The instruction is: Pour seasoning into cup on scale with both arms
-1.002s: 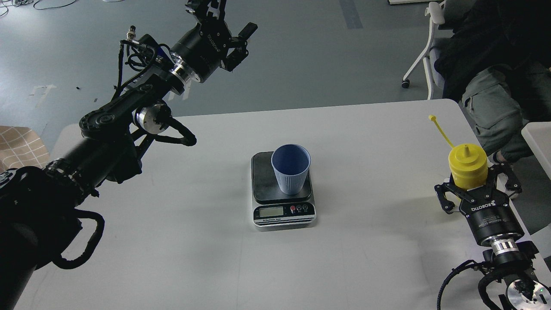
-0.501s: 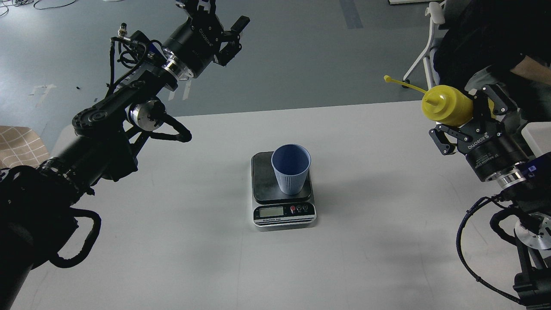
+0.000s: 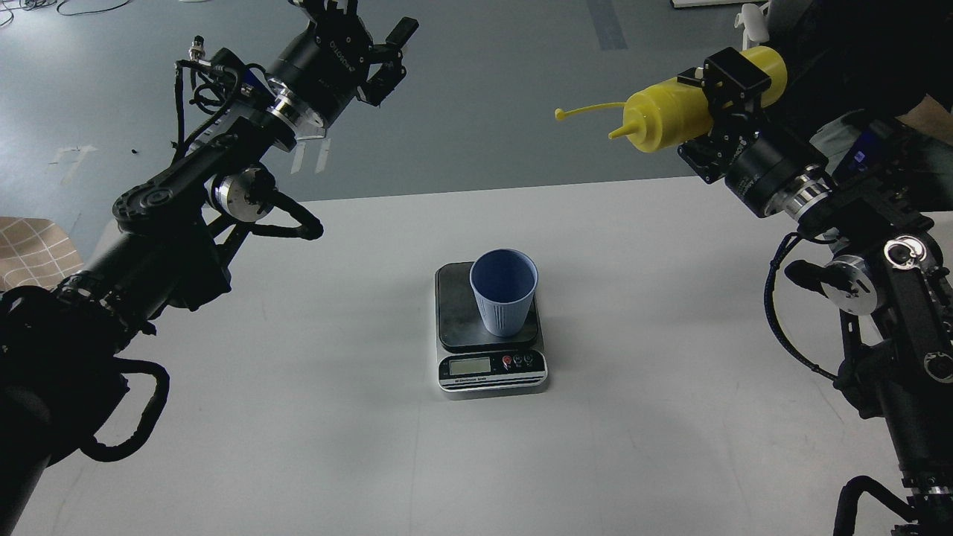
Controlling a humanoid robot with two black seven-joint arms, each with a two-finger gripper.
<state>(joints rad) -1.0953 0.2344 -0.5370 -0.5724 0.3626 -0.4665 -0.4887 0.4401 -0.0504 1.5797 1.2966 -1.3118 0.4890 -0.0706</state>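
The light blue ribbed cup (image 3: 504, 292) stands upright on the dark plate of the small scale (image 3: 489, 327) at the table's middle. My right gripper (image 3: 726, 89) is shut on the yellow seasoning bottle (image 3: 681, 110) and holds it high at the upper right, lying nearly level. Its nozzle points left and its tethered cap (image 3: 588, 111) sticks out leftward. The bottle is well above and to the right of the cup. My left gripper (image 3: 365, 30) is raised at the upper left, open and empty, far from the cup.
The white table (image 3: 633, 417) spreads around the scale. A seated person (image 3: 856, 45) and a white chair are beyond the table's far right corner. A tan checked object (image 3: 33, 253) lies off the left edge.
My right arm has lifted the bottle from the table's right edge, swung it up and to the left, and tipped it from upright to nearly level. My left arm has drifted slightly up and left.
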